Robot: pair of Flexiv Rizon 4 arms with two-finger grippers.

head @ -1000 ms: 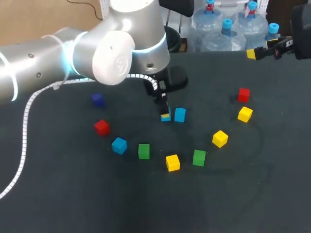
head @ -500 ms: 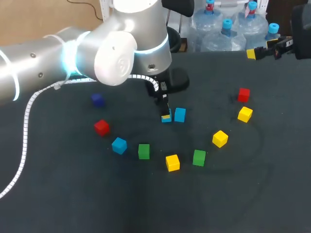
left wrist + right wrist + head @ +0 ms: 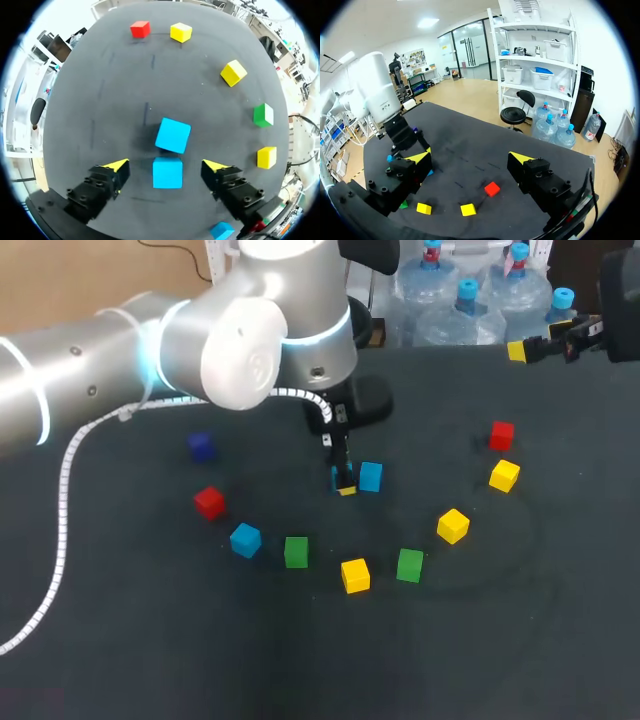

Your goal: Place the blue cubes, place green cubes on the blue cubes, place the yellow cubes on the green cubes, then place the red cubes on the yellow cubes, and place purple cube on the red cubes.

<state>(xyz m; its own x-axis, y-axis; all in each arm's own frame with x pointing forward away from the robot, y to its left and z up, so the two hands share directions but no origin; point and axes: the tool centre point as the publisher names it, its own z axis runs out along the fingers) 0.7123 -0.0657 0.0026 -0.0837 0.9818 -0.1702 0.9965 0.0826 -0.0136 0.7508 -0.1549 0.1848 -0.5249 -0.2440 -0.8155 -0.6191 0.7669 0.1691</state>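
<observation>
1. Dark matte desk point(image 3: 150, 660), small smooth sharp-edged cubes.
2. Counted: three blue cubes point(image 3: 245, 539), two green cubes point(image 3: 296, 551), three yellow cubes point(image 3: 355, 575), two red cubes point(image 3: 209, 502), one purple cube point(image 3: 202, 447).
3. The left jaws are spread wide either side of one blue cube, not touching it; another sits just ahead.
4. The right jaws are spread too, empty.

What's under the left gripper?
A blue cube sits between the left gripper's open fingers, touching neither; a second blue cube lies just ahead. In the head view the fingers mostly cover it.

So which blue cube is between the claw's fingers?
The blue cube between the left gripper's open fingers; the tilted blue cube lies ahead, the third blue cube aside.
</observation>
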